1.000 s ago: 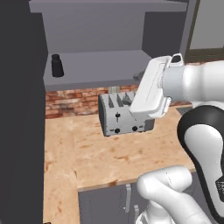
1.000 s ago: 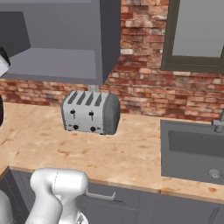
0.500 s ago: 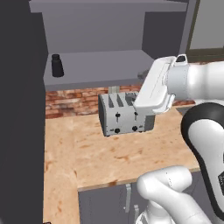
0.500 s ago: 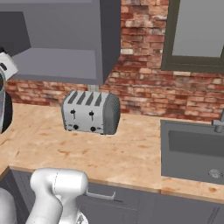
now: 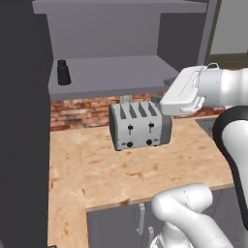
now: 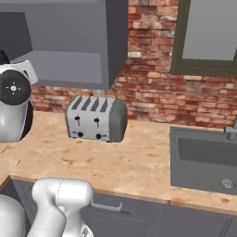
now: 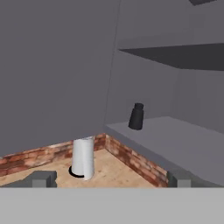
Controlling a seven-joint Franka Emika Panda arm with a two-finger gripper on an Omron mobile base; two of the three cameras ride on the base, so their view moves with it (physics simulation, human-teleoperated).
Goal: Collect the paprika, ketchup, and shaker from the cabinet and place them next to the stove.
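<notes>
Overhead from the left base view, the shaker (image 5: 63,72) stands on the cabinet (image 5: 116,68) shelf — no readable label. Hand view: end effector (image 7: 110,178) spread wide, holding nothing — well apart from the shaker.

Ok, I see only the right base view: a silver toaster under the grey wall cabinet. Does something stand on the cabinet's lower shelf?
Observer: Yes, one small black cylindrical shaker stands upright near the left end of the lower shelf.
Operator: Is the hand holding anything?
Observer: No. The hand is open, with nothing between its fingers, and it is apart from the shaker.
Operator: Is anything else near there?
Observer: A white paper towel roll stands on the wooden counter below the shelf, by the brick wall.
</notes>
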